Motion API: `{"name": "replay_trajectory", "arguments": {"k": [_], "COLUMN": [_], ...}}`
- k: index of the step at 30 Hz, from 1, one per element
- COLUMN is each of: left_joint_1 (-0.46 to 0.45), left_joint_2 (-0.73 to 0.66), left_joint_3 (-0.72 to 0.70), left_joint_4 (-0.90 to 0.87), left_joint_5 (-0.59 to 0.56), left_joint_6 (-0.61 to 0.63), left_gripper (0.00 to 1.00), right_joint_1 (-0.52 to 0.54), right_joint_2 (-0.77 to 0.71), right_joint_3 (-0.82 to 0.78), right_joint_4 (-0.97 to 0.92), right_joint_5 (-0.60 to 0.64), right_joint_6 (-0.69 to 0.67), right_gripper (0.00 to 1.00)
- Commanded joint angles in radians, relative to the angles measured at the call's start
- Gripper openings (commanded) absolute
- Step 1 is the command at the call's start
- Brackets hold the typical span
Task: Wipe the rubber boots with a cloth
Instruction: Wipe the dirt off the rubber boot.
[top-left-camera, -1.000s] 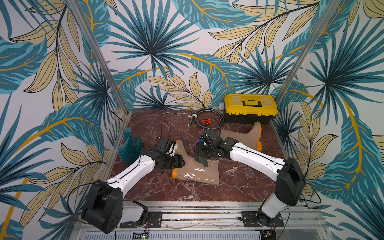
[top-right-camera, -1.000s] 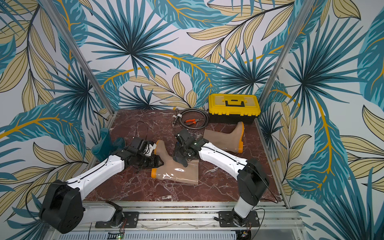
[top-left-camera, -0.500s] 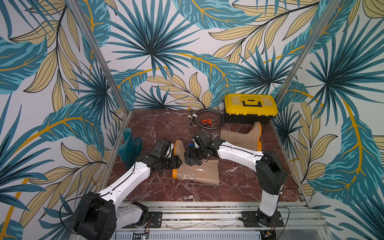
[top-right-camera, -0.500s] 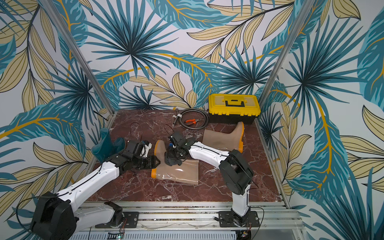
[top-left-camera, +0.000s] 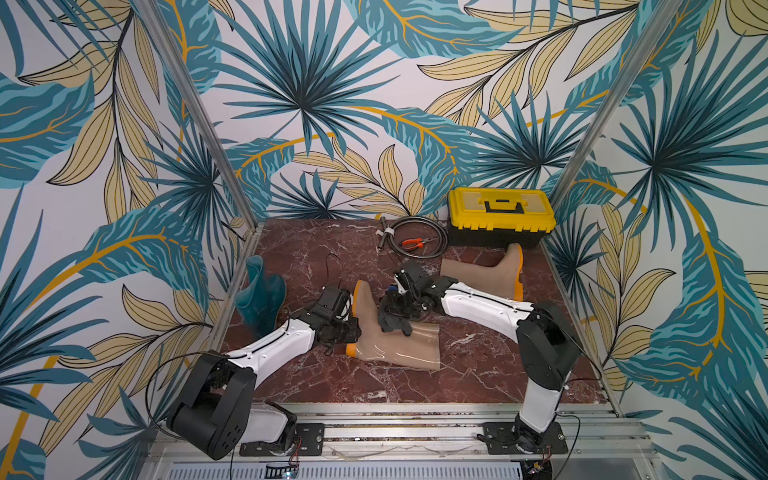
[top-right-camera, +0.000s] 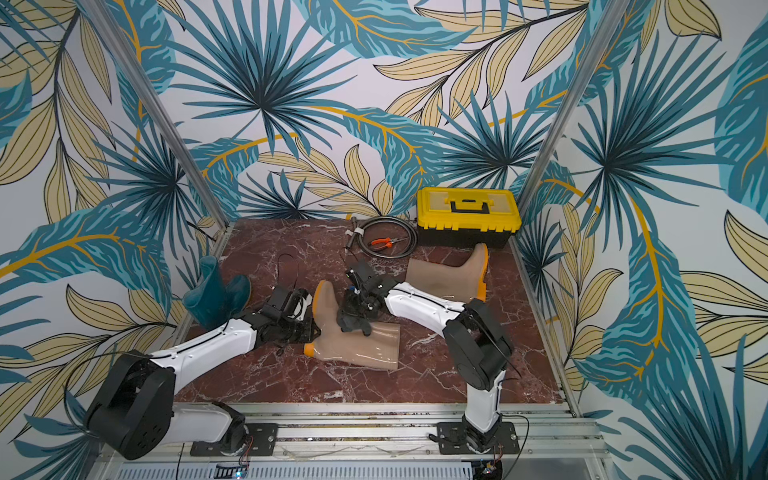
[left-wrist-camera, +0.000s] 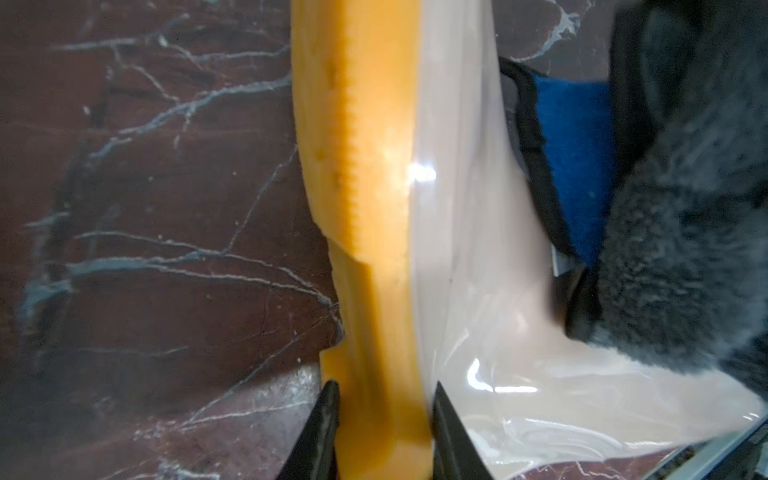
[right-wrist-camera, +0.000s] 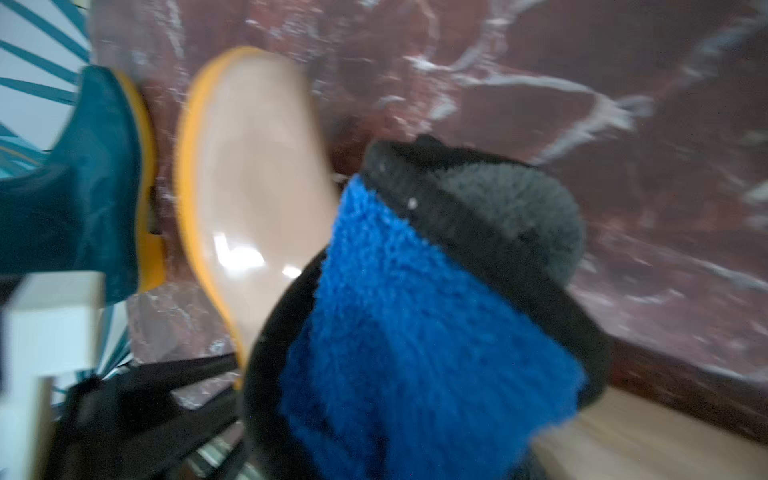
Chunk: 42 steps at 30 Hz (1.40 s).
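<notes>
Moved since a second ago: right gripper and its cloth have slid toward the foot end of the near beige boot, and the left jaws have narrowed.
Left gripper: narrowed onto the orange sole at the heel of the near beige boot. One finger is on each edge, and they seem to press it, though the left wrist view cuts them off low.
Right gripper: clamped shut on the cloth, with its fingers buried in the fabric in both top views.
Cloth: bunched on the upper side of the near beige boot at the ankle. The right wrist view shows a fuzzy charcoal face, a bright blue face and a black hem.
Near beige boot: lying on its side mid-table, glossy, with its sole facing the left arm.
Far beige boot: lying on its side just in front of the toolbox, apart from both arms.
Teal boot: upright by the left wall, near the left arm.
Toolbox: yellow lid, black handle and base, in the back right corner. Any lettering is too small to read.
Cable coil: beside the toolbox, with orange-handled pliers lying inside it.
Table: dark red marble with white veins.
</notes>
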Motion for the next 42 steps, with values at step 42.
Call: {"name": "replay_trajectory", "arguments": {"k": [42], "left_joint_1": [-0.036], "left_joint_2": [-0.009], "left_joint_3": [0.020], "left_joint_4": [0.021], "left_joint_5": [0.067], "left_joint_6": [-0.168], "left_gripper": [0.00], "right_joint_1": [-0.016], "right_joint_2": [0.007], "right_joint_3": [-0.169], "right_joint_4": [-0.099], "right_joint_5": [0.044], "right_joint_6": [-0.117], "right_gripper": [0.00]}}
